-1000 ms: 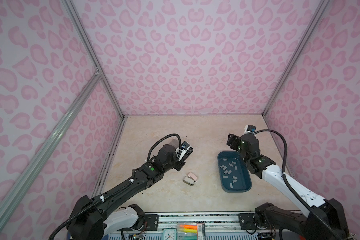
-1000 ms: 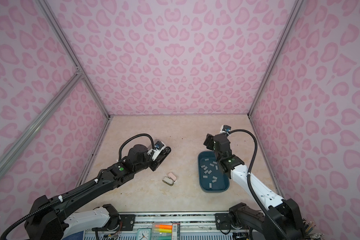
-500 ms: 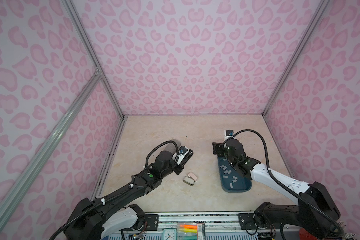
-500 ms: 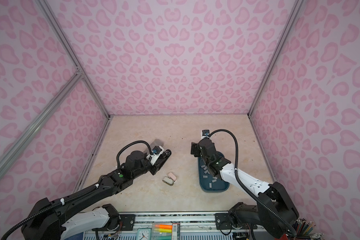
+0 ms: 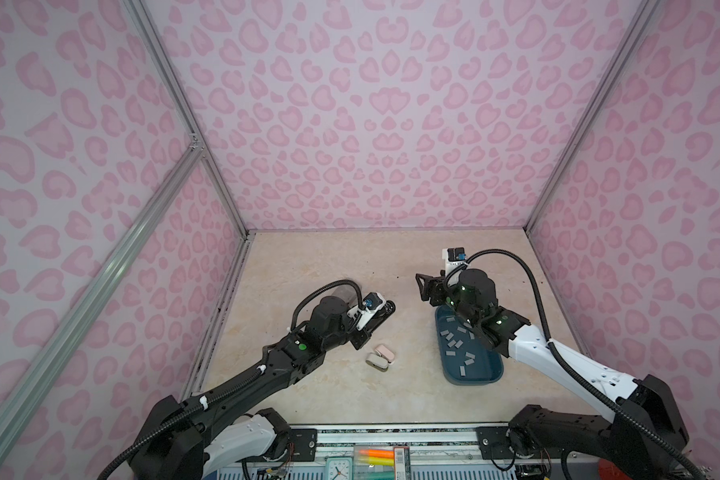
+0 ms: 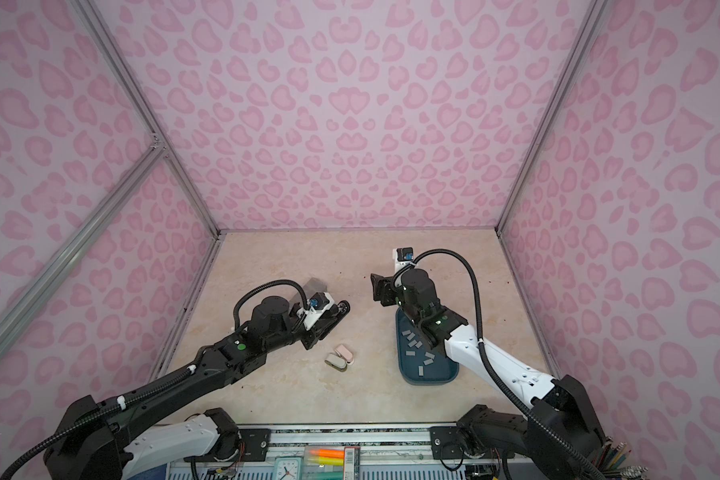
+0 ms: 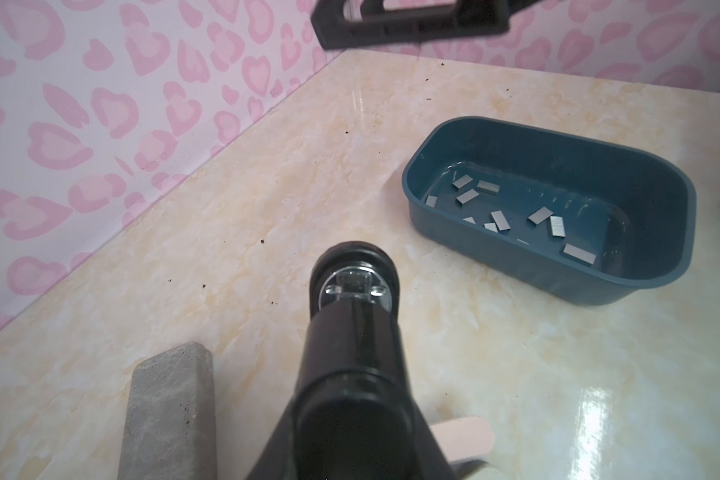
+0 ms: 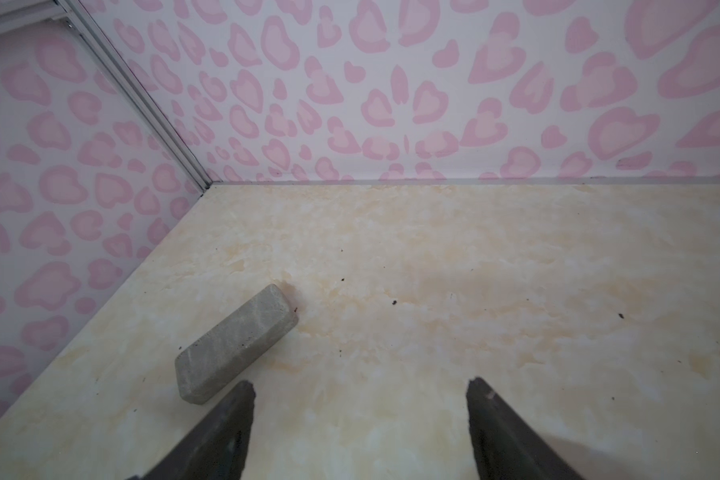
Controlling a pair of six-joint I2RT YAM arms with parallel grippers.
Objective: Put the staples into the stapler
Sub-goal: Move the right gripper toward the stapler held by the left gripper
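left wrist view: table (image 7: 246, 199) is mostly bare. teal tray (image 7: 578, 187) sits on the right arm's side. grey block (image 7: 167, 407) lies by the left arm, well apart from the tray.

left gripper (image 7: 350, 440) is clamped nearly closed on the black stapler (image 7: 352, 332), metal nose pointing out toward the tray. can't tell if the magazine is open.

right gripper (image 8: 360, 386) has jaws spread wide with nothing between them. in both top views it hangs over the tray's far end, aimed away from the tray.

two small pink/beige bits (image 5: 381, 356) sit just beside the left gripper.

staples (image 7: 499, 220) all lie loose and flat on the tray floor; none visibly in the stapler.

risks, my read:
- strips are thin and flat, so a wide pinch may skid them into the wall or snap one
- tray looks light, so a finger on the rim could shove it
- stapler is held by one grip only and may pivot when a strip is pushed in
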